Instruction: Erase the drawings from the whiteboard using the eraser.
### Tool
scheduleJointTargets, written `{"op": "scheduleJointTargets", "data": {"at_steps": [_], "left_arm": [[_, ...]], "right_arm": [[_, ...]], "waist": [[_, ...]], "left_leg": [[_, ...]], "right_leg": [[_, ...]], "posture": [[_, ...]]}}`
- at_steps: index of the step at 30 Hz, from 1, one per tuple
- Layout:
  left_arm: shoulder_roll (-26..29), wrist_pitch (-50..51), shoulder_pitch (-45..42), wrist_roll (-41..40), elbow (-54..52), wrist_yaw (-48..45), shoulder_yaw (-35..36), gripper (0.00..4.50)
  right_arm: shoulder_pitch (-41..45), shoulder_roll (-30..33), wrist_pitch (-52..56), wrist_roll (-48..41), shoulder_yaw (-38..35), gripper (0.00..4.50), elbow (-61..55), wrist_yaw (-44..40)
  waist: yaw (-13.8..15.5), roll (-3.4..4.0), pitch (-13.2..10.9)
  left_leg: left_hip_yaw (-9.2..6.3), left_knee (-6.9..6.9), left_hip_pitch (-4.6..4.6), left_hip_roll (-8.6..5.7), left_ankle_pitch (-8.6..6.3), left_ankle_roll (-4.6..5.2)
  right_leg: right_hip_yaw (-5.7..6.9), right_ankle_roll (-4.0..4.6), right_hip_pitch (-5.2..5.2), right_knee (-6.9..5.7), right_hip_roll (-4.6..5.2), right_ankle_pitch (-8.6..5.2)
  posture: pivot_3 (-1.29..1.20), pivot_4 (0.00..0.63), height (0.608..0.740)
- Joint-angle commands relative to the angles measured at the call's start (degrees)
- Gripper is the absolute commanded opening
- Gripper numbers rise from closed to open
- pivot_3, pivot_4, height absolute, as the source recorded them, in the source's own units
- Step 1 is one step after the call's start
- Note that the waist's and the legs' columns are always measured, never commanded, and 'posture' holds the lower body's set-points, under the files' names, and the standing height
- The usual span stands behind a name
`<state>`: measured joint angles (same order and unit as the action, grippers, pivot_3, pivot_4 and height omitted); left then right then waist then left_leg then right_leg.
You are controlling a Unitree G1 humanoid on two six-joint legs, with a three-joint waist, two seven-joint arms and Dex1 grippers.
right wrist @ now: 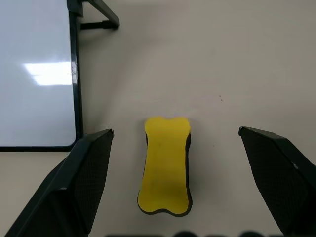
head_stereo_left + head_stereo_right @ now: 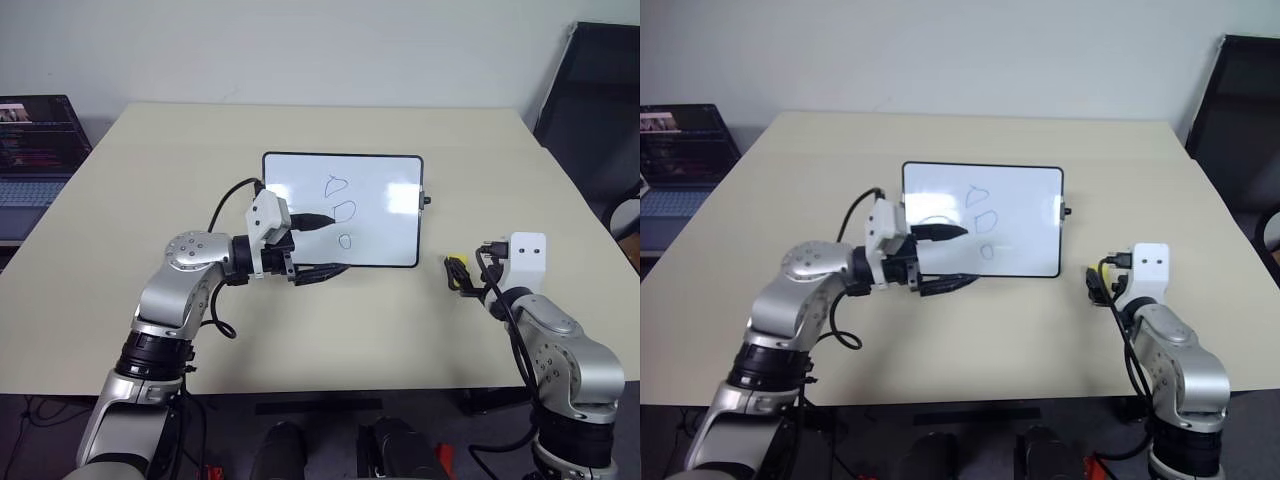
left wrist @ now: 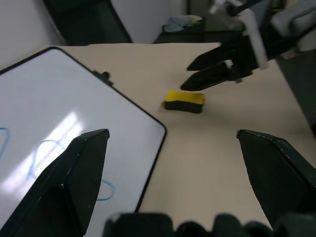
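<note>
The whiteboard (image 2: pixel 300 180) lies flat in the middle of the table, with three small blue loop drawings (image 2: pixel 344 211) in a column near its centre. My left gripper (image 2: pixel 325 245) points to the right over the board's near left corner, open, nothing between its fingers. The yellow eraser (image 1: pixel 166 165) with a dark underside lies on the table just right of the board (image 1: pixel 34 74). My right gripper (image 1: pixel 175 132) is open, its fingers wide on either side of the eraser and apart from it. The left wrist view also shows the eraser (image 3: pixel 184 100) beside the right gripper (image 3: pixel 186 76).
The beige table (image 2: pixel 200 140) has bare surface all around the board. A laptop (image 2: pixel 35 150) sits off the table's left side. A black chair (image 2: pixel 600 100) stands at the far right.
</note>
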<state>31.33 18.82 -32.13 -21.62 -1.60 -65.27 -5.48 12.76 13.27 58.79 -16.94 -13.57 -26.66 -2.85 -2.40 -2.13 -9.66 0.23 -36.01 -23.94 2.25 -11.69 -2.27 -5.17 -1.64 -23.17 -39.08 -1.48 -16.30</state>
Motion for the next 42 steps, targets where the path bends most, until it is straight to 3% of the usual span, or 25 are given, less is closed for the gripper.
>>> {"op": "scheduleJointTargets", "data": {"at_steps": [1, 15, 18, 25, 27, 42], "left_arm": [[0.1, 0.6, -3.0, -0.9, -0.2, -1.3, -0.3, 4.50], [-0.4, -0.1, -5.2, -0.3, 2.1, -0.4, 0.3, 4.50], [-0.2, -0.2, -5.0, -0.3, 2.0, -0.1, 0.3, 4.50], [0.2, 0.5, -3.8, -0.2, 1.4, 1.4, 0.7, 4.50], [0.2, 0.5, -3.7, -0.2, 1.4, 1.6, 0.6, 4.50], [1.7, 11.4, 7.7, 0.9, -11.7, 19.0, 5.2, 4.50]], "right_arm": [[2.4, 0.0, -2.5, 0.3, 0.8, 4.46, 2.1, -0.6], [5.7, 0.9, -7.2, 3.5, 3.2, 4.46, 12.3, -1.0], [6.0, 0.9, -7.4, 3.7, 3.0, 3.82, 12.9, -0.7], [5.8, 0.6, -6.9, 3.2, 2.6, 1.31, 12.2, -1.0], [5.8, 0.5, -6.8, 3.2, 2.5, 0.94, 12.2, -1.0], [0.3, 6.5, -12.9, 1.4, 10.0, 0.93, -3.4, -11.9]], "waist": [[0.0, 0.01, 0.0], [-0.5, 0.02, 0.0], [-0.6, 0.02, 0.0], [-0.6, 0.02, 0.0], [-0.6, 0.02, 0.0], [-0.7, 0.03, 0.0]], "left_leg": [[0.00, 0.00, 0.00, 0.00, 0.00, 0.00], [0.00, 0.00, -0.02, 0.05, 0.00, 0.00], [0.00, 0.00, -0.02, 0.12, 0.00, 0.00], [0.00, 0.00, -0.02, 0.14, 0.00, 0.00], [0.00, 0.00, -0.02, 0.18, 0.00, 0.00], [-0.03, -0.02, -0.03, 0.29, 0.00, 0.01]], "right_leg": [[0.00, 0.00, 0.00, 0.00, -0.01, 0.00], [-0.02, 0.00, -0.02, 0.00, -0.02, 0.00], [-0.02, 0.00, -0.02, 0.00, -0.01, 0.00], [-0.03, -0.01, -0.02, 0.00, -0.01, 0.00], [-0.03, -0.01, -0.02, 0.00, -0.01, 0.00], [-0.10, -0.02, -0.03, -0.02, -0.01, 0.00]], "posture": [[0.00, 0.150, 0.740], [0.00, 0.150, 0.740], [0.00, 0.150, 0.740], [0.00, 0.150, 0.740], [0.00, 0.150, 0.740], [0.00, 0.150, 0.740]]}}
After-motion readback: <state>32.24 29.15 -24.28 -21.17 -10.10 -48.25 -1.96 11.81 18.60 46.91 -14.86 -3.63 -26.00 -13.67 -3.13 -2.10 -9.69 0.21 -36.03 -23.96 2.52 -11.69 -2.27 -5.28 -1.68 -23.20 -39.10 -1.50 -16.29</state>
